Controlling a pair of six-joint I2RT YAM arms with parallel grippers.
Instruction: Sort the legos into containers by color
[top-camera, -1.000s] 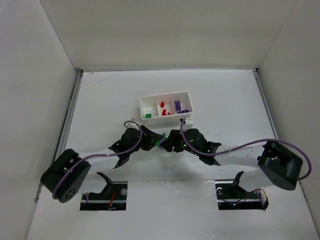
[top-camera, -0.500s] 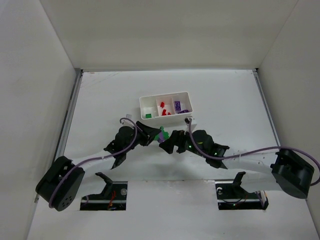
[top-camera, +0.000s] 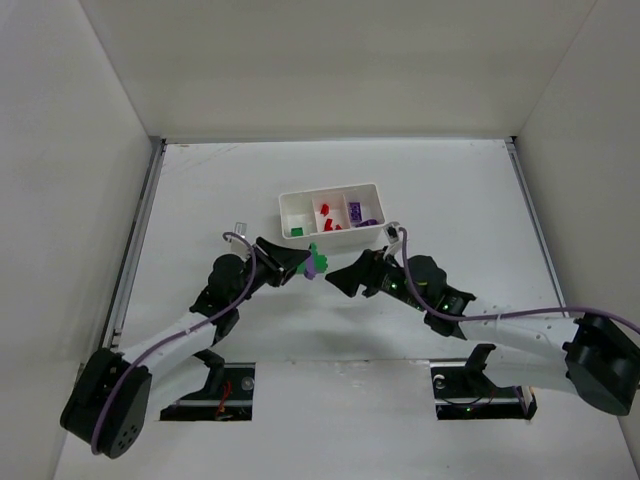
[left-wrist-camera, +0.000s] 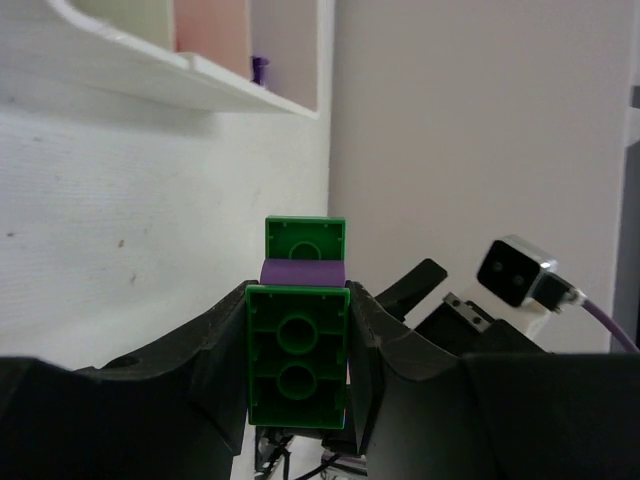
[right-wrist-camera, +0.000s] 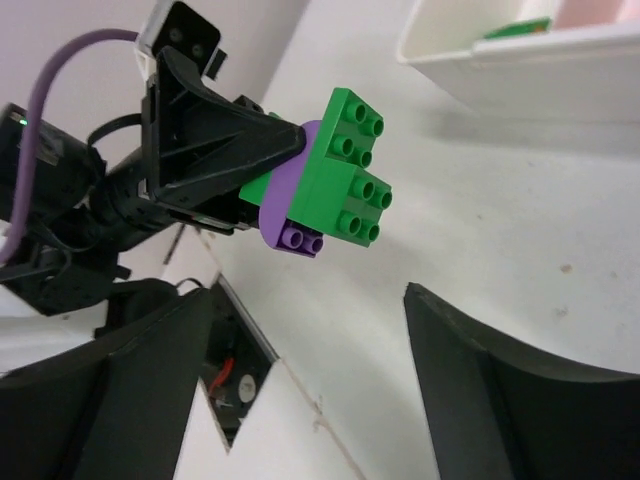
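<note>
- Top view: a white tray with three square compartments sits on the white table, beyond both arms. Its left compartment holds a green brick, the middle one holds red bricks, and the right one holds purple bricks.
- Top view: the left gripper is clenched on a small lego stack of green and purple. It holds the stack off the table, just in front of the tray's near-left corner. The right gripper points at the stack from the right, near it but not touching.
- Left wrist view: two black fingers squeeze the lego stack from either side. The hollow underside of the nearest green piece faces the camera. Behind it is a purple layer, then a second green piece. The tray crosses the upper left, with one of the purple bricks peeping over its wall.
- Right wrist view: the right gripper is released, its dark fingers spread wide with nothing between them. Ahead, the left gripper grasps the lego stack, the green studs turned toward the camera and a rounded purple piece behind them. A corner of the tray shows at upper right, with the edge of the green brick inside.
</note>
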